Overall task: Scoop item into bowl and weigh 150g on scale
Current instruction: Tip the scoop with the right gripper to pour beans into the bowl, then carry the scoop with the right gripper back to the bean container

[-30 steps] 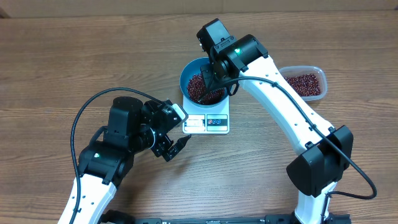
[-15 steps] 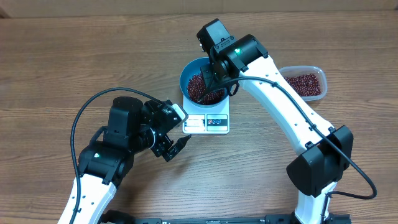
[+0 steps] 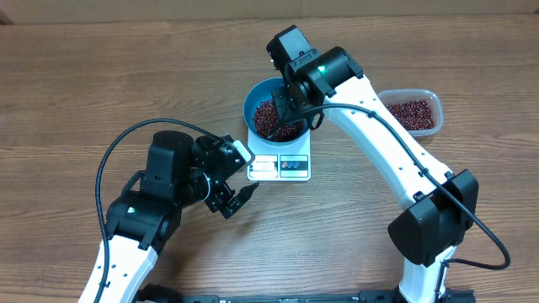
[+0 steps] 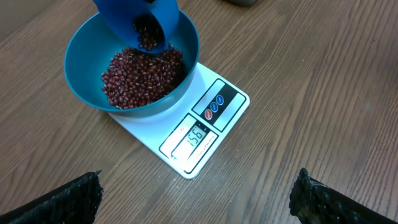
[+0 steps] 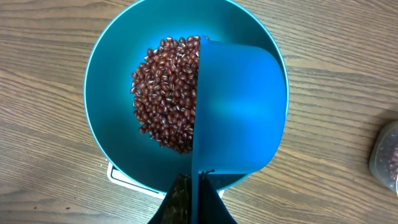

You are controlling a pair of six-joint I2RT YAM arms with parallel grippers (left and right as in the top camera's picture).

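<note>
The blue bowl (image 3: 249,107) stands on the white scale (image 3: 282,166), which reads 156 on its display (image 4: 196,135). A heap of red-brown beans (image 4: 140,78) fills the bowl's bottom (image 5: 109,93). My right gripper (image 3: 292,105) hangs over the bowl, shut on the handle of a small blue scoop (image 5: 239,112). The scoop (image 4: 140,18) is tipped on its side with a few beans at its mouth, just above the heap (image 5: 165,93). My left gripper (image 3: 238,199) stands open over bare table just in front of the scale (image 4: 214,118), holding nothing (image 4: 196,202).
A clear plastic tub (image 3: 411,112) holding more beans sits to the right of the bowl, behind the right arm; its edge shows in the right wrist view (image 5: 388,155). The left arm's black cable loops over the table at the left (image 3: 105,164).
</note>
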